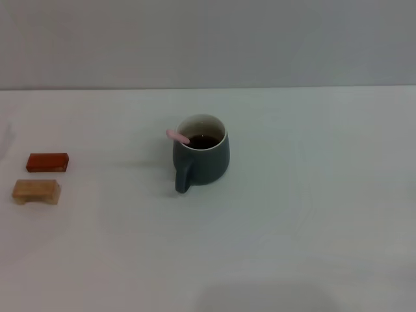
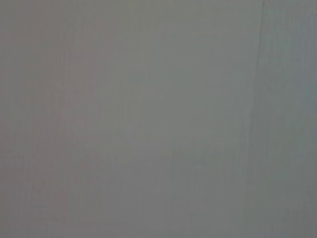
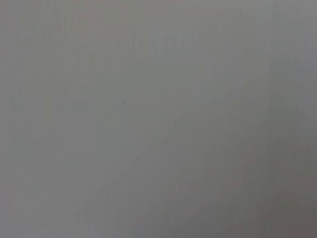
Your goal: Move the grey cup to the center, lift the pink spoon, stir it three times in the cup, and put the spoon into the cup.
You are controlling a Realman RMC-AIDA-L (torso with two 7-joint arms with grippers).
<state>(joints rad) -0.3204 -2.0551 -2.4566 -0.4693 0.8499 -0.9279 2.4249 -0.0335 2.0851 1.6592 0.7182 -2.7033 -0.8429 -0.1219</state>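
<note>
We see the grey cup upright on the white worktop, roughly mid-worktop in the head view. Its handle points toward the robot, slightly to the robot's left. Dark liquid sits inside, below the pale inner rim.

The pink spoon is in the cup. Its pale pink handle leans on the rim at the cup's left side and sticks out a little past it, tilted up and outward. The spoon's bowl is down in the liquid; we can't make it out.

Well to the left of the cup, near the worktop's left edge, we have two small blocks. The red-brown block lies flat, about level with the cup's body. The tan wooden block sits just beside it on the side nearer the robot, apart from it by a thin gap. Neither touches the cup.

Behind the cup the worktop ends at a plain grey wall.

Pincers: neither the left pincer nor the right pincer shows in the head view. Both wrist views give only a flat grey surface, no fingers. So we cannot tell how far open either one is or whether either has hold of anything. Nothing is gripping the cup or the spoon.
</note>
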